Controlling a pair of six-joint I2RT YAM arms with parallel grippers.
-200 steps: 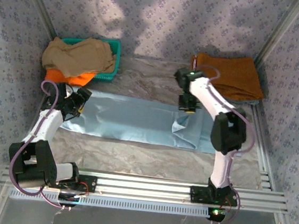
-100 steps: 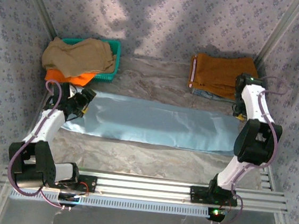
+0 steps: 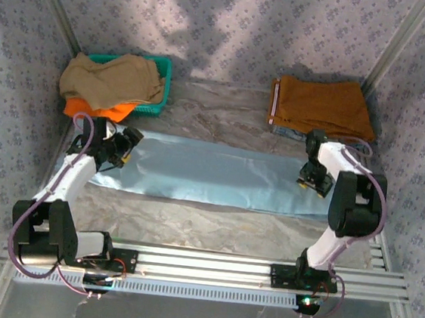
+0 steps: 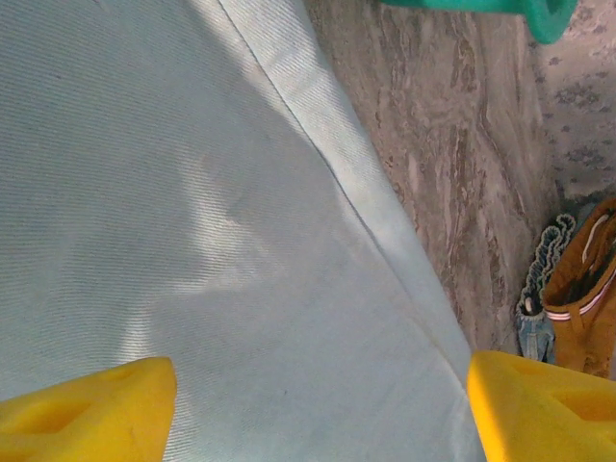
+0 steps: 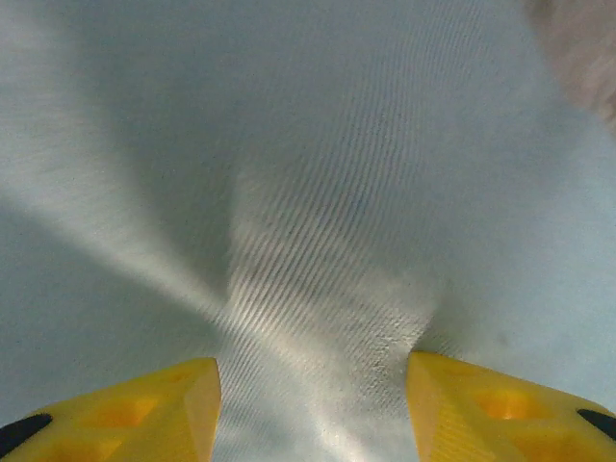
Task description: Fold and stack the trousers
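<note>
The pale blue trousers (image 3: pixel 218 175) lie flat in a long strip across the middle of the table. My left gripper (image 3: pixel 126 146) hovers over their left end. In the left wrist view its yellow fingers (image 4: pixel 87 404) stand wide apart above the blue cloth (image 4: pixel 192 192), near its far hem, so the left gripper (image 4: pixel 318 385) is open. My right gripper (image 3: pixel 310 181) is down on the right end of the strip. The right wrist view has this gripper (image 5: pixel 313 385) with its jaws apart and a raised pucker of blue fabric (image 5: pixel 318 289) between them.
A teal basket (image 3: pixel 162 85) at the back left holds tan and orange garments. Folded rust-brown trousers (image 3: pixel 321 106) lie at the back right, with their edge (image 4: pixel 582 289) also in the left wrist view. Patterned walls close in three sides. A metal rail (image 3: pixel 209 265) runs along the near edge.
The folded right end of the trousers was spread out to the right and let go. My right gripper swung far right, then came back onto that end. My left gripper edged right.
</note>
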